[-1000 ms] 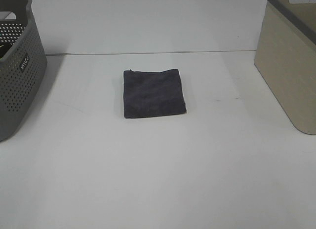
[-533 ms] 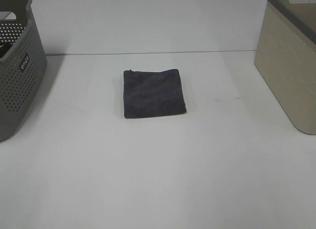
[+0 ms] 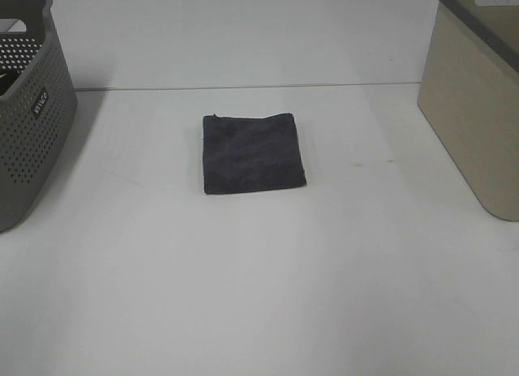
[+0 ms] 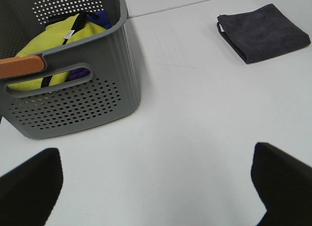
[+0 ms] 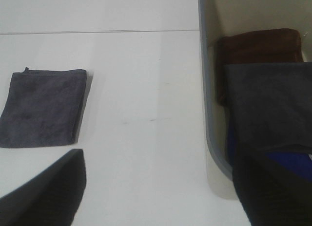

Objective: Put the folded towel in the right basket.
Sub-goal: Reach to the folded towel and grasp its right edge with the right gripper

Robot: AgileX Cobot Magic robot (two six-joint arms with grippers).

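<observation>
The folded towel (image 3: 253,153) is a dark charcoal square lying flat in the middle of the white table. It also shows in the left wrist view (image 4: 263,32) and the right wrist view (image 5: 43,108). The right basket (image 3: 474,117) is a beige solid-walled bin with a dark grey rim at the table's right edge; its rim shows in the right wrist view (image 5: 207,114). My left gripper (image 4: 156,197) is open and empty, near the grey basket and far from the towel. My right gripper (image 5: 158,197) is open and empty, between the towel and the beige bin. Neither gripper shows in the exterior view.
A grey perforated basket (image 3: 28,125) stands at the left edge, holding a yellow cloth (image 4: 53,43). The beige bin holds a brown folded cloth (image 5: 258,46) and a dark grey one (image 5: 268,104). A back wall runs behind the table.
</observation>
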